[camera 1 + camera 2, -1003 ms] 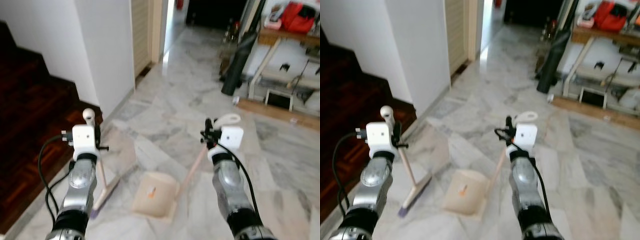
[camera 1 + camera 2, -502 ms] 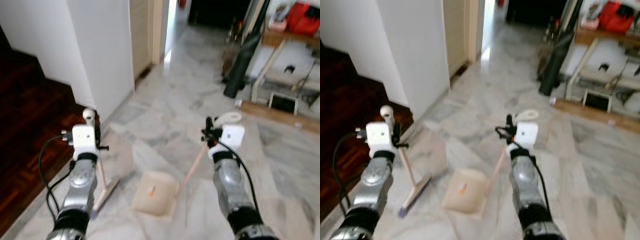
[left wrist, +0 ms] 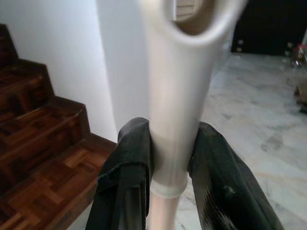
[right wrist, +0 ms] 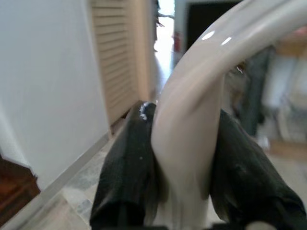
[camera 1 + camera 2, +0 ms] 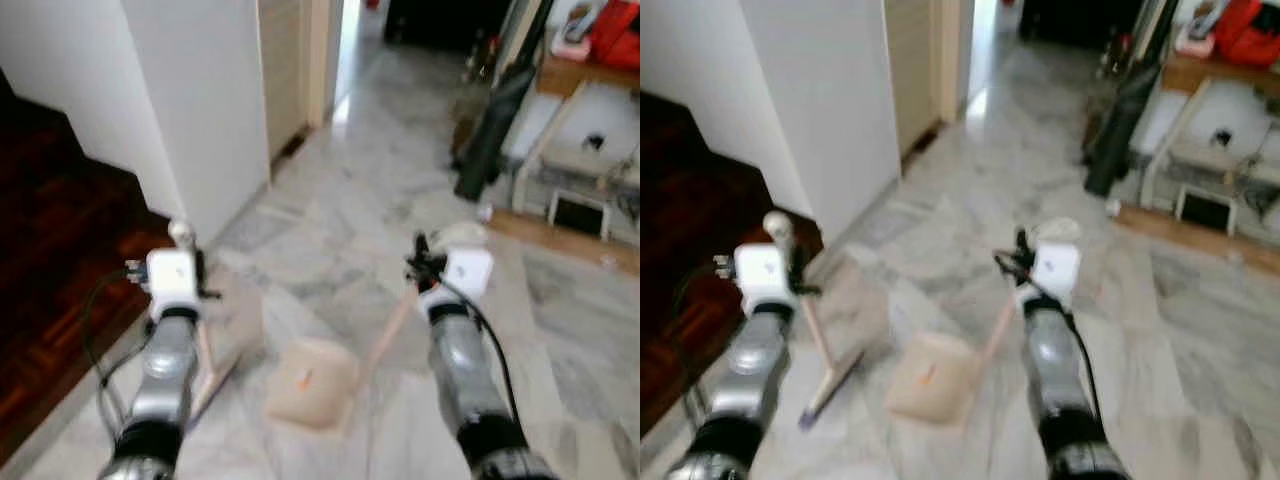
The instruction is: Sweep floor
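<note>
My left gripper [image 3: 168,167] is shut on the white handle of a broom [image 3: 176,96]. Its wooden stick [image 5: 818,345] slants down to the brush head [image 5: 830,390] on the marble floor, close to the white wall. My right gripper [image 4: 184,158] is shut on the white looped handle of a dustpan [image 4: 192,100]. The dustpan's stick [image 5: 388,330] runs down to the beige pan [image 5: 312,382], which rests on the floor between my two arms with a small orange bit in it.
Dark wooden stairs [image 5: 50,260] rise at the left behind a white wall corner [image 5: 200,120]. A louvred door and a dark doorway [image 5: 440,20] lie ahead. At the right stand a tall dark green roll and a wooden shelf unit [image 5: 580,140].
The whole picture has shifted and blurred, so the camera has moved a little forward. Both grippers hold their handles as before; broom and dustpan keep the same places relative to me.
</note>
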`<state>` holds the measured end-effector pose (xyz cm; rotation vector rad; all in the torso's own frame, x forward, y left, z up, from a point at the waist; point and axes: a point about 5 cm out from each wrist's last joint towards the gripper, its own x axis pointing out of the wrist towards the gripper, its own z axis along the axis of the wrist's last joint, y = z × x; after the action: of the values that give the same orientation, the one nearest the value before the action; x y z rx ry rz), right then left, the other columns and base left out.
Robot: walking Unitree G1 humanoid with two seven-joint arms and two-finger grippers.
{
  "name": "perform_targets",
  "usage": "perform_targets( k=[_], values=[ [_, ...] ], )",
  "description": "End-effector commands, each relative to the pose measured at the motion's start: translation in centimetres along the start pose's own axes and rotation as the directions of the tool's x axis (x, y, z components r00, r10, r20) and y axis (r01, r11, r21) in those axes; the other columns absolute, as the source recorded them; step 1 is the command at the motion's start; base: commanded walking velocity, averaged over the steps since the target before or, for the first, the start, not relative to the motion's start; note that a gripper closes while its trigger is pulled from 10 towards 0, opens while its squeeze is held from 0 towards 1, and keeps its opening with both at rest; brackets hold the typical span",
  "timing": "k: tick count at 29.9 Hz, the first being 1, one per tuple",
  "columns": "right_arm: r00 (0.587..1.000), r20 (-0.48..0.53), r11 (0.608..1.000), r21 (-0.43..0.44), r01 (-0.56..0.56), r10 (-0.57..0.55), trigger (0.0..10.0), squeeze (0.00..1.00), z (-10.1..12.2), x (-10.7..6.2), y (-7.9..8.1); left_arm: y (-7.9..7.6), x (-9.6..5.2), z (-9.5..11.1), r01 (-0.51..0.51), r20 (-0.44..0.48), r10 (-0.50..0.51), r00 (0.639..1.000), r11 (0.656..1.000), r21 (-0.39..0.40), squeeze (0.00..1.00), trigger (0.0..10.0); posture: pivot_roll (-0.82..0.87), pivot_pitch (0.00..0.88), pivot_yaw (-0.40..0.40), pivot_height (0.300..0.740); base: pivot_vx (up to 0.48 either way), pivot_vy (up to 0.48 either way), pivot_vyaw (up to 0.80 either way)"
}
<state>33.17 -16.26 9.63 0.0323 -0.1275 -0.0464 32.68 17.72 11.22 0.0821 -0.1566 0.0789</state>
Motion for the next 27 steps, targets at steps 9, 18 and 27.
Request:
perform_targets(
  k=[9, 18, 27],
  values=[
    [1.000, 0.028, 1.000, 0.010, -0.012, 0.012, 10.0, 0.00, 0.81, 0.54, 0.59, 0.46, 0.32, 1.01, -0.001, 0.053, 0.001, 0.999, 1.000, -0.003, 0.00, 10.0, 0.03, 0.000, -0.045, 0.740, 0.000, 0.000, -0.75],
    [1.000, 0.020, 1.000, 0.010, -0.013, 0.012, 10.0, 0.00, 0.76, 0.60, 0.70, 0.89, 0.43, 0.92, -0.011, 0.040, 0.010, 0.999, 0.999, 0.038, 0.00, 10.0, 0.03, 0.000, -0.045, 0.740, 0.000, 0.000, -0.74],
    [1.000, 0.013, 1.000, 0.002, -0.009, 0.009, 10.0, 0.00, 0.68, 0.52, 0.55, 1.06, 0.48, 1.01, -0.026, 0.042, 0.025, 0.999, 0.999, 0.027, 0.00, 10.0, 0.02, 0.000, -0.048, 0.740, 0.000, -0.249, -0.73]
  ],
)
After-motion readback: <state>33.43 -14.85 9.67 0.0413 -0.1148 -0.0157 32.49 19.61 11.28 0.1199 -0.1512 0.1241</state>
